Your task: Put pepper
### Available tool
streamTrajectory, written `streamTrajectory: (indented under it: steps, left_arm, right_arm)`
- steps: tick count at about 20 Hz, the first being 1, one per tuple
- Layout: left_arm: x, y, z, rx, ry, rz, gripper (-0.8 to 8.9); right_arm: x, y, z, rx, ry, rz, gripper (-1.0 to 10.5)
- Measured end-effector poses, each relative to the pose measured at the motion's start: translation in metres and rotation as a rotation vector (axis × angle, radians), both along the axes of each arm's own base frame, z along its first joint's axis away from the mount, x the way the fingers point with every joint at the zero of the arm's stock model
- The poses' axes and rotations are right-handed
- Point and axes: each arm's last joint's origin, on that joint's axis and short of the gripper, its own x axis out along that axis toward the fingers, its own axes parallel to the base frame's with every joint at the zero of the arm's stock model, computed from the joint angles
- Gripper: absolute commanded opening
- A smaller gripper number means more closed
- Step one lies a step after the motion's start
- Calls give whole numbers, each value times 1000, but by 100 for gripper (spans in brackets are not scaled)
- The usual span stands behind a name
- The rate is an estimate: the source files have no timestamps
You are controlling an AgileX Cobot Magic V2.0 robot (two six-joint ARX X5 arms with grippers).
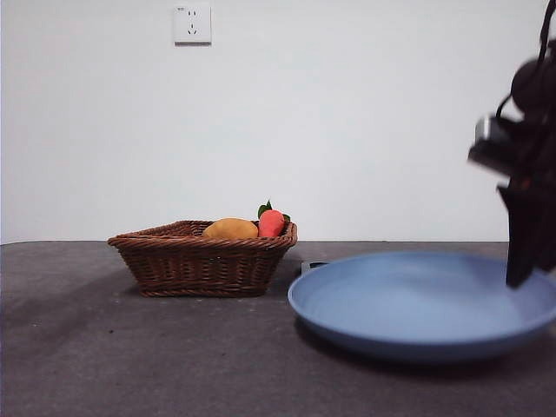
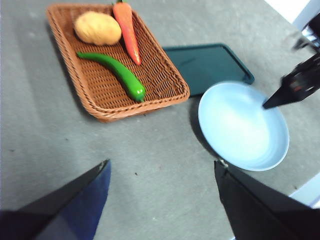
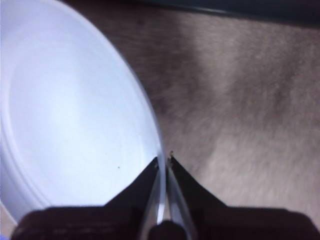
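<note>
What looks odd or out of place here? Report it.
Nothing is spilled or damaged. One thing stands out: the right end effector is shut on the rim of the blue plate, not near the pepper, which lies untouched in the basket. The left end effector hangs open above the table.

a glossy green pepper (image 2: 116,72), an orange carrot (image 2: 128,31) and a tan-yellow potato (image 2: 97,28) lie in a brown woven basket (image 2: 75,80); the plate (image 2: 243,125) is pale blue, the tray (image 2: 207,62) dark green, the surface (image 2: 150,165) grey.
</note>
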Motion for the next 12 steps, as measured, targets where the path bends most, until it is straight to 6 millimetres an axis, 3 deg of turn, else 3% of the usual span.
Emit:
streamTrajectory:
  steps: [6,12]
  left_arm:
    - [37,-12,-4,-24,25,-29,362]
    - [100,-58,-5,85,83,12,362]
  right_arm:
    - [-31,-4,53,30,-156,-32,5]
    - [-75,-13,103,59,-312,-77,5]
